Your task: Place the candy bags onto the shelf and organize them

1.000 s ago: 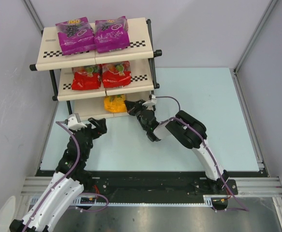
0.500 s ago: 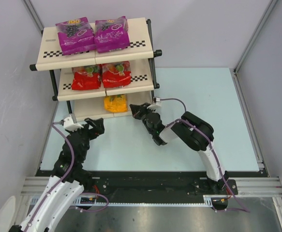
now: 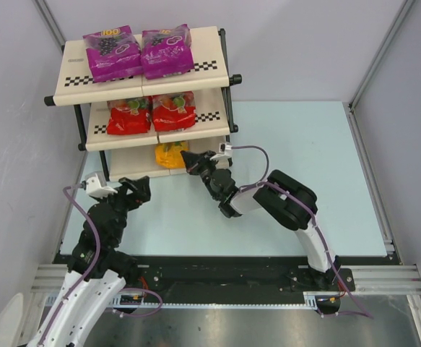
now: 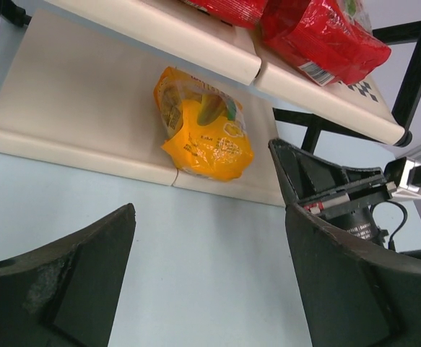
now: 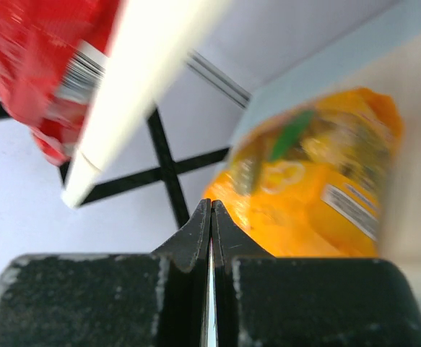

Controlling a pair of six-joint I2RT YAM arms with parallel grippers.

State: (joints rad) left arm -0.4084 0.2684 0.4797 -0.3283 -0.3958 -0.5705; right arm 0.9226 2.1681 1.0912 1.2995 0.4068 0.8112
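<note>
The shelf (image 3: 211,45) stands at the far left. Two magenta-purple candy bags (image 3: 111,52) (image 3: 167,50) lie on its top board and two red bags (image 3: 129,116) (image 3: 173,110) on the middle board. The orange-yellow bag (image 3: 171,153) lies on the bottom board, also in the left wrist view (image 4: 206,134). My right gripper (image 3: 191,160) is shut and empty, its tips against the right side of the orange-yellow bag (image 5: 318,195). My left gripper (image 3: 139,189) is open and empty over the table in front of the bottom board.
The shelf's black tube frame (image 3: 228,108) runs down its right side, close to my right arm. The pale blue table top (image 3: 304,159) stretches right of the shelf. Grey walls close in the left, back and right.
My right gripper, shut throughout, backed off to the right, then swung left to the orange-yellow bag's side. My left arm has drawn back a little to the left.
</note>
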